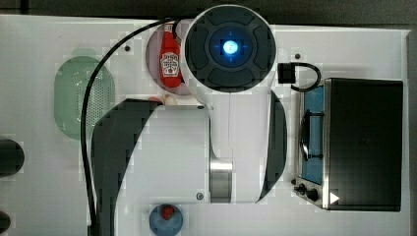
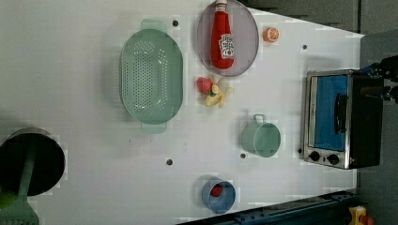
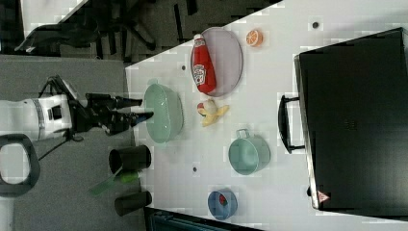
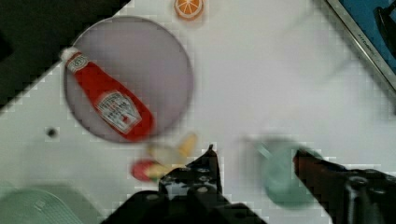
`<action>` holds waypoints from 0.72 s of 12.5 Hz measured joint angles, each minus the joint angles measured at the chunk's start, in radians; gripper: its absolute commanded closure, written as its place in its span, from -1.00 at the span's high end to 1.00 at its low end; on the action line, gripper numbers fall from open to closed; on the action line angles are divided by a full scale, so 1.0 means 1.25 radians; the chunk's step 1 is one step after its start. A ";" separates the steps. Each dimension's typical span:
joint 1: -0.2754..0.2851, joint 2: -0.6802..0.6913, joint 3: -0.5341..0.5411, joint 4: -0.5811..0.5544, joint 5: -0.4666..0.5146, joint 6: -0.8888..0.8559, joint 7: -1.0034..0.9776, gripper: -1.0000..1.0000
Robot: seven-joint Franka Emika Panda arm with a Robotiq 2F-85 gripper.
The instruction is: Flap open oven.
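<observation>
The oven sits shut (handle untouched) at the left view's right; the gripper hangs open, empty, above the counter.

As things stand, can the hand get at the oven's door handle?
Probably yes. The hand hangs open above the table, and the oven handle faces the open table; only the green cup stands near that side.

White, rounded arm shell with dark grey panels, a silver metal ring, a black cable and a blue-lit round cap; black gripper.
</observation>
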 measured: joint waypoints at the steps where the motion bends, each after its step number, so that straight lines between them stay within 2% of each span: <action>1: 0.005 -0.062 -0.011 -0.072 -0.001 -0.070 0.007 0.59; 3: 0.006 -0.208 -0.029 -0.177 0.001 -0.175 0.022 0.99; 5: 0.004 -0.295 -0.039 -0.166 -0.006 -0.181 0.025 1.00; 6: 0.000 -0.314 -0.039 -0.138 -0.002 -0.175 0.027 0.90; 9: -0.003 -0.316 -0.039 -0.089 -0.007 -0.163 0.029 0.15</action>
